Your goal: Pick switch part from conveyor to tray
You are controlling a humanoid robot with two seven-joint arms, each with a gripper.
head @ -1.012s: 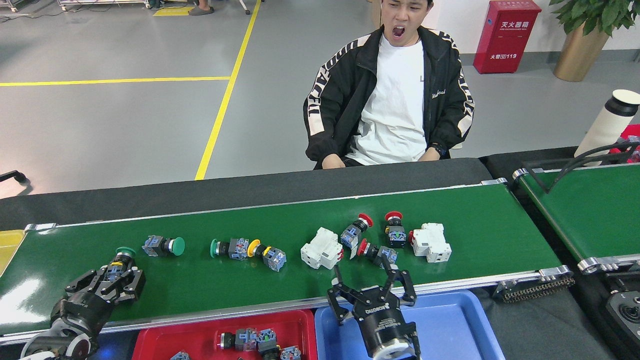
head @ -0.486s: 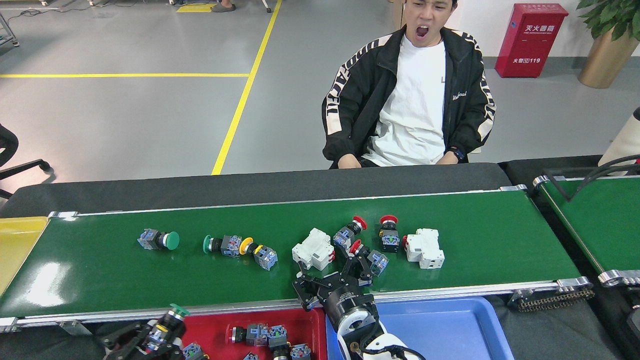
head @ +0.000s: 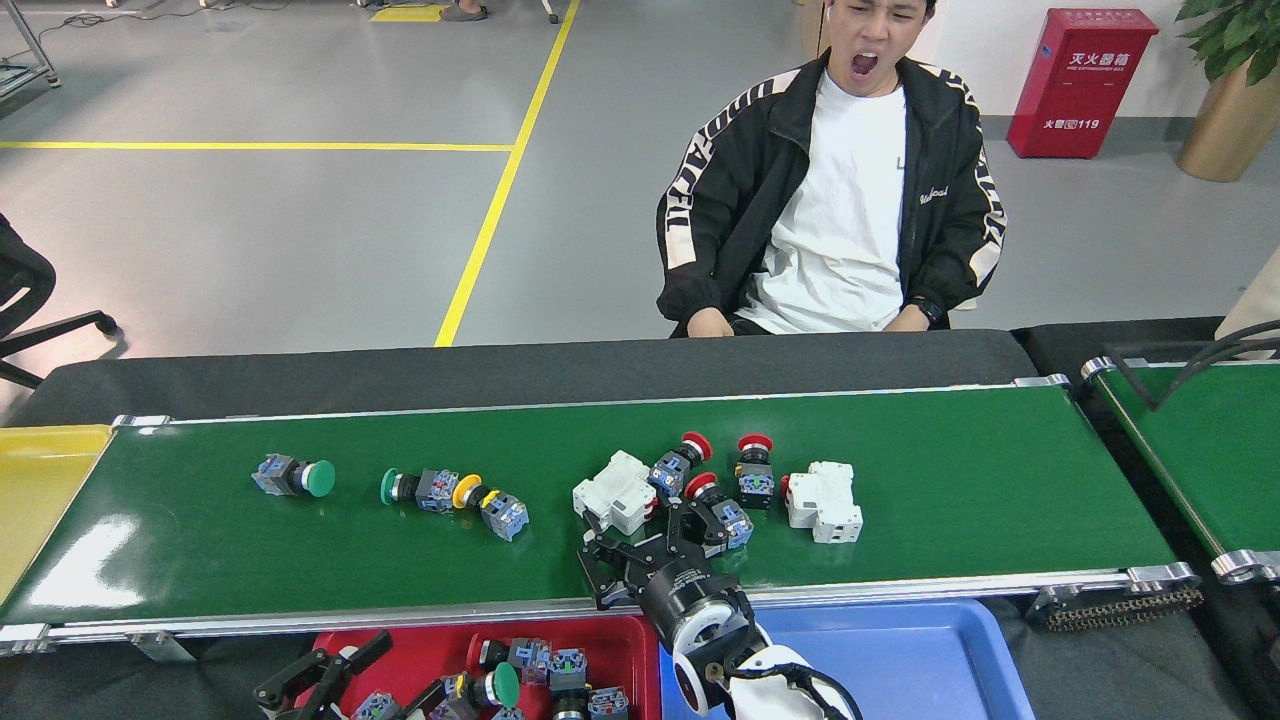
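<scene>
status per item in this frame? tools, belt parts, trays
Left tool: open, empty, over the red tray.
Right tool: open, low over the conveyor, at the white breaker.
Green switch part: lying in the red tray.
Red switch part: on its side beside the right tool.
Second white breaker: lying on the belt, apart from the tool.
Blue tray: no parts visible.

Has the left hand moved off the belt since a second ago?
Yes. The left hand came back off the conveyor toward the robot, now open above the red tray.
</scene>
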